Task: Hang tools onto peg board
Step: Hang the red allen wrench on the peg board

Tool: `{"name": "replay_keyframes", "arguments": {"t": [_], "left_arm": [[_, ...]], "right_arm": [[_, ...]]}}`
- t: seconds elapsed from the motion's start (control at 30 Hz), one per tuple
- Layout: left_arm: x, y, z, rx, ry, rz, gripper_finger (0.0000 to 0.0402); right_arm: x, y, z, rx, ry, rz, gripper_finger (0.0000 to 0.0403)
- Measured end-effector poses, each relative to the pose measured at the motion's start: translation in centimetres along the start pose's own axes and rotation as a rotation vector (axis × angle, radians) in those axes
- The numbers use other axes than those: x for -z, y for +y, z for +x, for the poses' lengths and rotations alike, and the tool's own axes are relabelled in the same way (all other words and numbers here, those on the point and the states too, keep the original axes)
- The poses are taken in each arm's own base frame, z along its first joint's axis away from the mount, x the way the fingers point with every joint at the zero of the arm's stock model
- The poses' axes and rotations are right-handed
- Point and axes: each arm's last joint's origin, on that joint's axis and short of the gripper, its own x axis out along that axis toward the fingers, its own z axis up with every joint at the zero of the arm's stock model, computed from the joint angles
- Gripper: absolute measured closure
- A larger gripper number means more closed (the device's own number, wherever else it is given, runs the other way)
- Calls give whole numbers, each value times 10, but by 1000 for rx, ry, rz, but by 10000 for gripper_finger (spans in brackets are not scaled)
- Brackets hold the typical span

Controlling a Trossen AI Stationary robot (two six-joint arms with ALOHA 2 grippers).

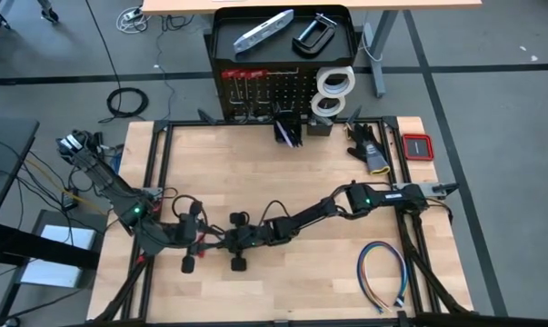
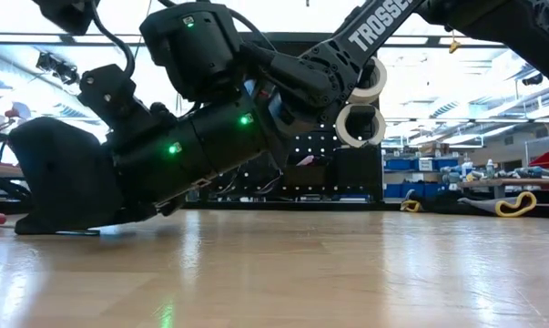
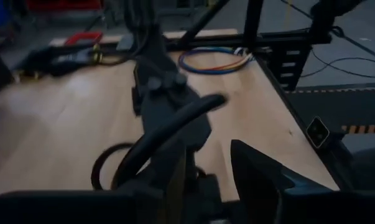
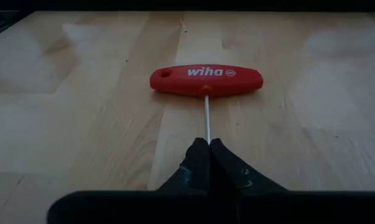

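Note:
A T-handle tool with a red handle (image 4: 206, 79) and a thin metal shaft lies on the wooden table. My right gripper (image 4: 209, 152) is shut on it, reaching low toward the table's left (image 1: 223, 242). In the high view the arms hide the tool. My left gripper (image 3: 209, 155) hovers just left of it (image 1: 206, 239), fingers apart with table and part of my right arm between them. A black cable (image 3: 168, 130) arcs in front of it. The peg board (image 1: 283, 91) stands upright at the far edge. It carries white tape rolls (image 1: 333, 86) and red-handled tools (image 1: 242, 74). My right gripper pinches the tool's thin shaft (image 4: 206, 132) between its two fingertips. The fingers come in low from the table's right, slanting slightly down, and lie along the shaft. The red handle rests flat on the table at the tool's far end.
The board's top tray (image 1: 228, 41) holds a silver bar tool (image 1: 264, 29) and a black C-clamp (image 1: 314, 34). Two small bins (image 1: 288, 133) sit at its foot. A dark-and-yellow item (image 1: 369, 150), a red case (image 1: 417, 147) and a multicoloured wire loop (image 1: 383, 272) lie to the right.

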Motion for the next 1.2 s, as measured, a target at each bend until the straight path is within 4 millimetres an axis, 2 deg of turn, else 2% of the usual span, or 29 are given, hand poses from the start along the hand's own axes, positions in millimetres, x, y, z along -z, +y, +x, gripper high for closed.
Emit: {"name": "replay_keyframes", "arguments": {"t": [0.17,0.4,0.6,0.9,1.07,1.2], "left_arm": [[-1,-1,0,17,-5,66,269],[9,3,0,-3,82,137,269],[11,3,-1,-7,98,150,269],[12,3,1,-14,105,157,269],[17,0,6,-25,127,177,269],[24,-6,16,-59,148,213,266]], "right_arm": [[-7,0,-4,-28,10,87,389],[-34,0,-27,-28,93,197,396],[-69,0,-63,-26,215,230,396],[-121,-4,-130,5,319,271,396],[-135,-15,-160,48,386,402,396],[-141,-24,-171,30,428,515,396]]}}
